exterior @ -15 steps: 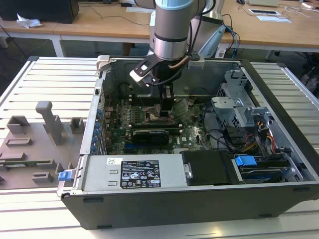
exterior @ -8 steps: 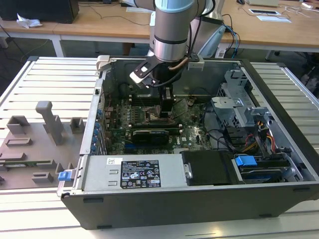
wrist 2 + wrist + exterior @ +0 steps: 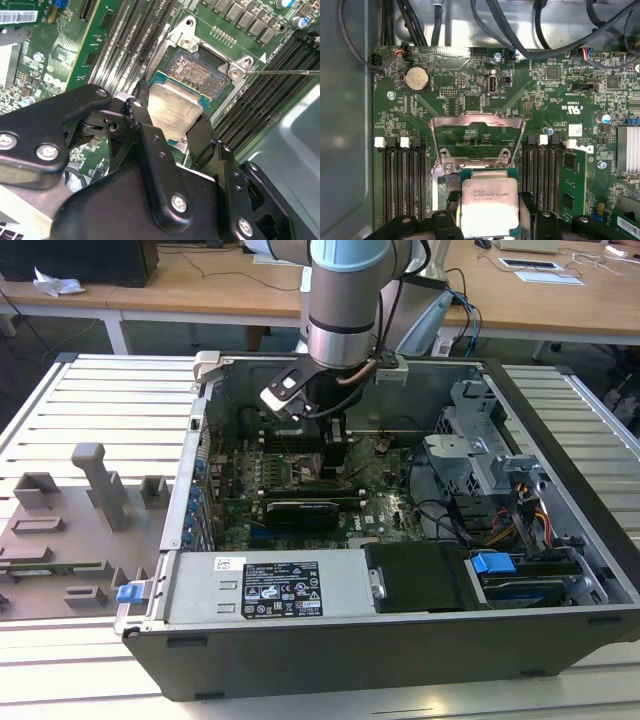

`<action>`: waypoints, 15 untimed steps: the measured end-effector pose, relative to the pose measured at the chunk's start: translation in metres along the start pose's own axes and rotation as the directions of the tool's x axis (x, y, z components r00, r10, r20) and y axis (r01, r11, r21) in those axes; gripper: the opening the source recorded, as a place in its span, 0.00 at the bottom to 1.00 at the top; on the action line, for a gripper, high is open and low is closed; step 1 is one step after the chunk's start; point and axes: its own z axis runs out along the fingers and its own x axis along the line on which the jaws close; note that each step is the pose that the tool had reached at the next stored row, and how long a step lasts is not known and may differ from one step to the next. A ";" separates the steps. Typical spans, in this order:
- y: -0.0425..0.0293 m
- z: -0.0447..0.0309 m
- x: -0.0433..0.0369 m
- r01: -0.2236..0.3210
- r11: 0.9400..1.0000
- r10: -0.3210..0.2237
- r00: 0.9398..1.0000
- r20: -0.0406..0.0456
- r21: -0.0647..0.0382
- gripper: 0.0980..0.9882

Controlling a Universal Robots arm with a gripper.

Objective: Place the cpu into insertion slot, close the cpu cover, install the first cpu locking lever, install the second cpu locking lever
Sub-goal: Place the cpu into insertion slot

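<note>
In the exterior view the arm reaches down into an open computer case (image 3: 560, 490) lying on a slatted desk (image 3: 100, 400); its pincer (image 3: 335, 455) hangs over the green motherboard (image 3: 385, 510), just beside the black graphics card (image 3: 300, 512).

In the second wrist view the pincer (image 3: 170, 117) is closed on the cpu (image 3: 172, 110), black fingers (image 3: 140, 120) against two opposite sides; the chip lies partly over the insertion slot (image 3: 197, 75), whose contacts show beyond it; memory slots (image 3: 125, 45) crowd both flanks; a thin locking lever (image 3: 285, 72) juts sideways.

In the first wrist view the gripped cpu (image 3: 488, 207) sits just before the cpu cover (image 3: 476, 121), which stands swung open; a coin battery (image 3: 416, 79) and cables (image 3: 520, 30) lie farther off.
</note>
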 end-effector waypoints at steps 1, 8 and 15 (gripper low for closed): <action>-0.0014 -0.0001 0.0017 0.000 1.000 0.000 1.000 0.000 0.000 0.50; -0.0097 0.0026 0.0031 0.000 1.000 0.000 1.000 -0.010 0.000 0.50; -0.0125 0.0098 0.0046 0.000 1.000 0.000 1.000 -0.015 0.000 0.50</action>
